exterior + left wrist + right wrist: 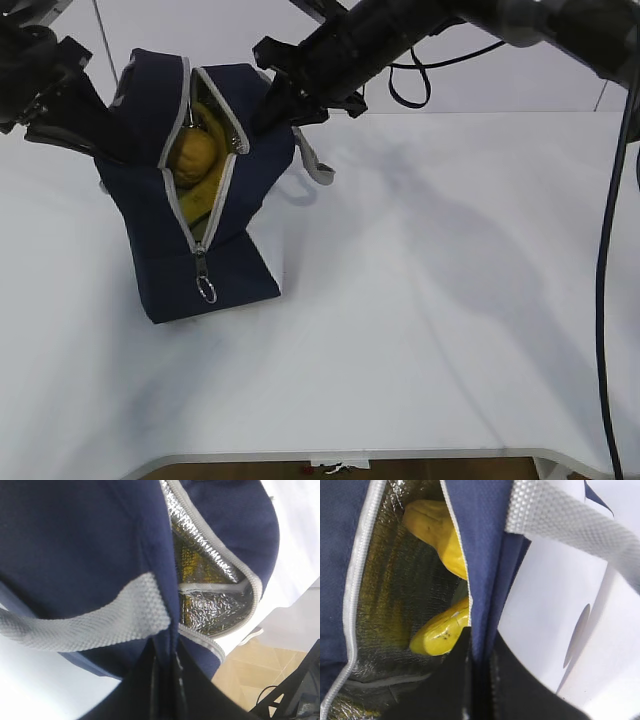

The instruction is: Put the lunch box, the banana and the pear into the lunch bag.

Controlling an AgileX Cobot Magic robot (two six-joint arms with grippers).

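Lunch bag (pixel 190 215), navy, stands on the white table (pixel 450 330) with its zipper open. Inside it sit the pear (pixel 192 155) and the banana (pixel 205 195). Left gripper (pixel 165 677) pinches the bag's left rim; right gripper (pixel 481 680) pinches its right rim, both closed tight.

One lunch bag (pixel 180 215) stands on the one white desk (pixel 440 320), held between the two pincers: the left pincer (pixel 165 677) and the right pincer (pixel 480 680), each clamped on one edge of its open mouth. Inside, just beyond the right pincer, show one banana (pixel 440 632) and one pear (pixel 192 155). Two grey handles (pixel 570 522) are visible, one near each pincer. One ring pull (pixel 206 290) hangs from the one zipper.
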